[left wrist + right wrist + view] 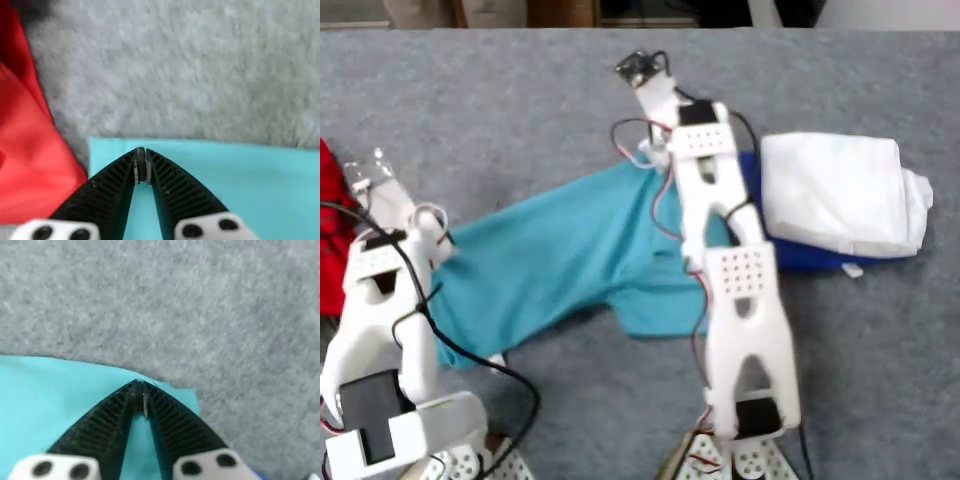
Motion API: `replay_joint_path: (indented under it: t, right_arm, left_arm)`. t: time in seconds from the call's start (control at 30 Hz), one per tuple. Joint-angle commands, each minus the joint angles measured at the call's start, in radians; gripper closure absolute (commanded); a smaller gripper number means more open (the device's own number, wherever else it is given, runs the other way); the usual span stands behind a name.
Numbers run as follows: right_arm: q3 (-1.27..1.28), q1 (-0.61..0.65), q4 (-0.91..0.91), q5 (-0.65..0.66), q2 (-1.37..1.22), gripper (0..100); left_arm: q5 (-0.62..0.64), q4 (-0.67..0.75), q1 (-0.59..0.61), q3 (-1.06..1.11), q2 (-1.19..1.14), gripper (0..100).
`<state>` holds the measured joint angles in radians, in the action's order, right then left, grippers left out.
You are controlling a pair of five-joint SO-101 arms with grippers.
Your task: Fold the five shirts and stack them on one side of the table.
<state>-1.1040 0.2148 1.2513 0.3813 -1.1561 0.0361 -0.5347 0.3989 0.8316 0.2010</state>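
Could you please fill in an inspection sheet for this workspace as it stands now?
Surface: grey felt-like table.
Job's things: teal shirt folded in half lengthwise in the middle; red shirt at the table's edge beside the left arm; folded white shirt lying on a blue shirt on the right arm's side.
Clutter: nothing seen.
End effectors: left end effector shut on the teal shirt's edge, close to the red shirt; right end effector shut on a corner of the teal shirt.
Cables: black cable looping over the table by the left arm's base; red and black wires along the right arm.
Surroundings: indistinct furniture beyond the table's far edge.
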Motion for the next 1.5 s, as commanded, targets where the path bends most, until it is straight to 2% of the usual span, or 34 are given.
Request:
replay_joint_path:
  t: [0.0,0.1,0.2,0.3,0.47,0.57,0.73,0.9,1.03,1.23,1.47]
  right_arm:
    - [-0.259,-0.031,0.163,0.002,-0.031,99.0]
    - [-0.440,-0.022,0.302,0.005,-0.054,99.0]
    - [-0.576,0.004,0.440,0.055,-0.053,99.0]
    - [-0.556,0.027,0.531,0.083,0.008,99.1]
    - [-0.533,0.028,0.542,0.051,0.125,99.5]
    - [-0.395,0.047,0.542,0.034,0.255,99.5]
    - [0.028,0.104,0.535,0.026,0.522,99.5]
    - [0.384,0.131,0.437,0.025,0.680,99.5]
    - [0.634,0.128,0.301,0.002,0.717,99.5]
    - [0.892,0.131,0.126,-0.040,0.722,99.5]
    - [1.020,0.131,0.112,-0.046,0.736,99.5]
  left_arm:
    - [0.000,0.014,0.026,-0.060,0.004,98]
    - [0.000,-0.009,0.020,-0.060,0.007,98]
    - [0.002,-0.137,0.012,-0.095,0.013,98]
    - [0.000,-0.262,-0.006,-0.129,0.013,98]
    - [-0.006,-0.362,-0.026,-0.107,0.016,98]
    - [-0.052,-0.364,-0.040,-0.034,0.064,98]
    - [-0.058,-0.358,-0.048,0.126,0.291,98]
    - [-0.051,-0.180,-0.046,0.301,0.460,98]
    - [-0.049,-0.044,-0.040,0.381,0.461,98]
    - [-0.049,-0.037,-0.040,0.365,0.420,98]
    - [-0.049,-0.040,-0.040,0.328,0.363,98]
